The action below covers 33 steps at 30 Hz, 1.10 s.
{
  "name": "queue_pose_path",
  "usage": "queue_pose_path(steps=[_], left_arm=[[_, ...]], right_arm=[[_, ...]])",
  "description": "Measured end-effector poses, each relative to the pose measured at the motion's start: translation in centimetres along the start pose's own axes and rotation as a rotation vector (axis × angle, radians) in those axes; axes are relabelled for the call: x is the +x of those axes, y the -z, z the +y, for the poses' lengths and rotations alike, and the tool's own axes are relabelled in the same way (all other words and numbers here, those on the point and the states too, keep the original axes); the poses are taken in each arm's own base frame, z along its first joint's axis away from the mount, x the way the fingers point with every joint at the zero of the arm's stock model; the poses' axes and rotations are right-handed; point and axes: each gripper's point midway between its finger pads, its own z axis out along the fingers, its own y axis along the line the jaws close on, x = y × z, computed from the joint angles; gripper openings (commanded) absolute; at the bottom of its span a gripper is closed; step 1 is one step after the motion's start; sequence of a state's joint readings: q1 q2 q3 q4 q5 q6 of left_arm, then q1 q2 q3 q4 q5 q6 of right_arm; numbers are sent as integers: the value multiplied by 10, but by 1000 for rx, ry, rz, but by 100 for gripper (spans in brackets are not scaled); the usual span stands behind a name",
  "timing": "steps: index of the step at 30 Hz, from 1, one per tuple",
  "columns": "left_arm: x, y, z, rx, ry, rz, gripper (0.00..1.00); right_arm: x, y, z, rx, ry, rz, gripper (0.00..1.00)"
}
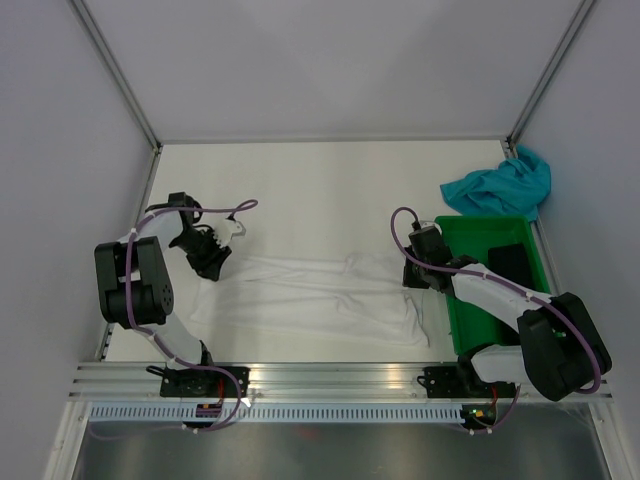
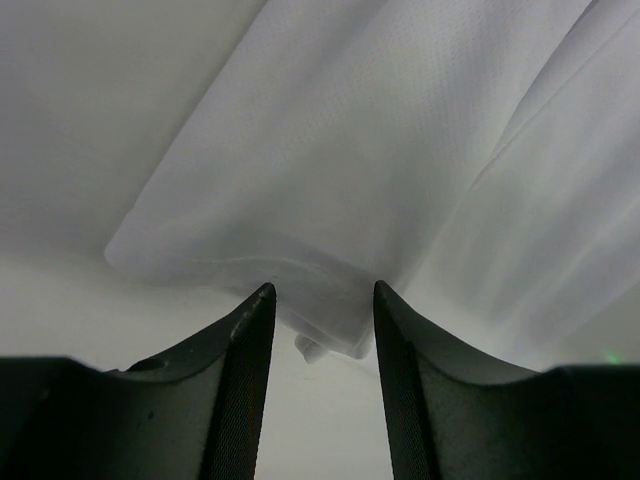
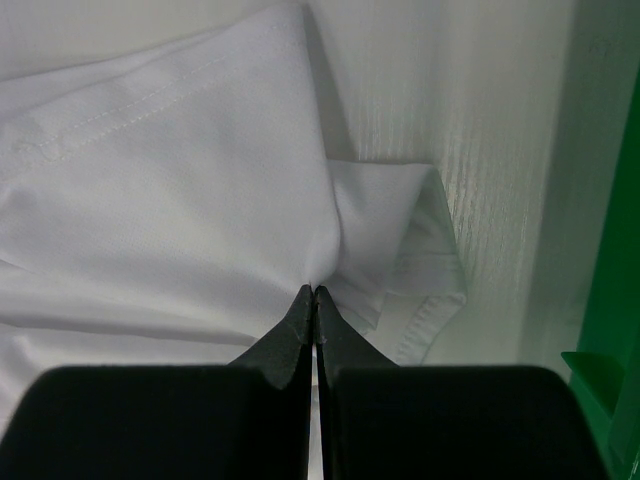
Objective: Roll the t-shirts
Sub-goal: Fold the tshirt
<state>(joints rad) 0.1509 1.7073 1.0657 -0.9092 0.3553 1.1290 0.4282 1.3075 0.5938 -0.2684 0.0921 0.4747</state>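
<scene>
— Where is the white t-shirt (image 1: 310,295)?
— On the near middle of the tabletop (image 1: 320,190), laid out as a long band running left to right; plain white, fine-knit, softly creased along its length; its right end is doubled over on itself, a stitched hem showing; its left end comes to a rumpled, folded corner.
— And the teal t-shirt (image 1: 500,185)?
— Crumpled in a loose heap at the far right corner; well apart from the white one.
</scene>
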Motion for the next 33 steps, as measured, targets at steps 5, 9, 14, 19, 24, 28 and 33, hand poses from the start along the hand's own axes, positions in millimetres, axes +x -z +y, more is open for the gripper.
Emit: queue_pose_path(steps=[5, 9, 14, 19, 24, 28, 33], left_arm=[[2, -1, 7, -30, -9, 10, 26], [0, -2, 11, -48, -16, 5, 7], [-2, 0, 12, -57, -20, 0, 2], [-6, 7, 14, -79, -28, -13, 2], [-14, 14, 22, -106, -29, -36, 2], [-19, 19, 27, -124, -22, -47, 2], [-35, 31, 41, -168, -6, -90, 2]], right_arm=[[-1, -1, 0, 3, 1, 3, 0], [-1, -2, 1, 4, 1, 6, 0], [-3, -1, 1, 3, 4, 1, 0], [-12, 1, 3, 4, 17, -14, 0], [-21, 4, 5, 5, 28, -31, 0], [-26, 6, 6, 7, 39, -36, 0], [-48, 14, 10, 22, 61, -78, 0]])
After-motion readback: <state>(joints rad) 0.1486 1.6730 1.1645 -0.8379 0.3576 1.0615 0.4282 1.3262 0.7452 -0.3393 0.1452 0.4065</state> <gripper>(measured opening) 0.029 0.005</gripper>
